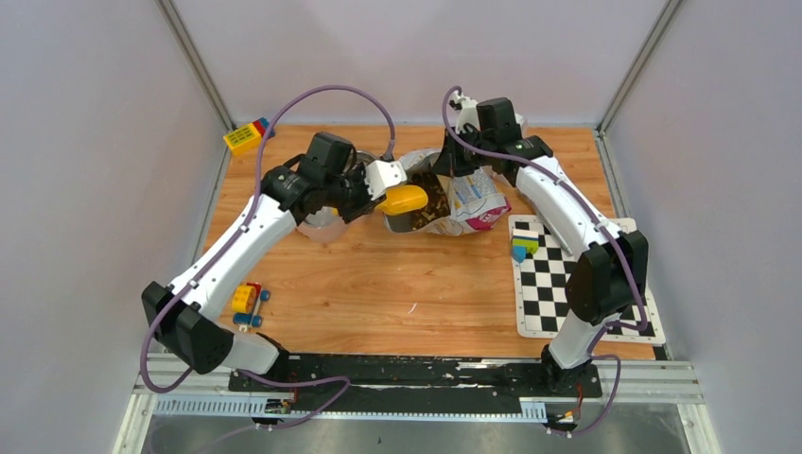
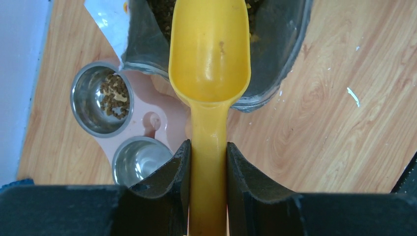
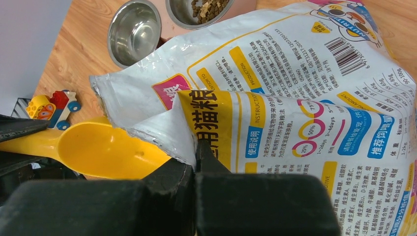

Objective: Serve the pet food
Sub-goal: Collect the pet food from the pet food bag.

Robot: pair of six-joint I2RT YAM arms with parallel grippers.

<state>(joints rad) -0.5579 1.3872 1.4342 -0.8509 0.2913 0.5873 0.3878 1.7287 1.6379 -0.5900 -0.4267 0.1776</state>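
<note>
My left gripper (image 2: 208, 152) is shut on the handle of the yellow scoop (image 2: 210, 54). The scoop's empty bowl sits at the open mouth of the pet food bag (image 1: 463, 203), above brown kibble (image 2: 162, 10) inside. My right gripper (image 3: 198, 155) is shut on the bag's top edge (image 3: 172, 132) and holds it open. The bag (image 3: 295, 98) is yellow and white with a silver lining. The pink double bowl (image 2: 157, 120) lies to the left; one steel cup (image 2: 101, 98) holds some kibble (image 2: 114, 94), the other cup (image 2: 140, 160) is empty.
A small toy car (image 1: 247, 305) lies at the near left. A yellow block (image 1: 245, 138) sits at the far left corner. A checkerboard mat (image 1: 577, 279) with coloured blocks (image 1: 523, 244) lies on the right. Walls enclose the wooden table (image 1: 397, 293).
</note>
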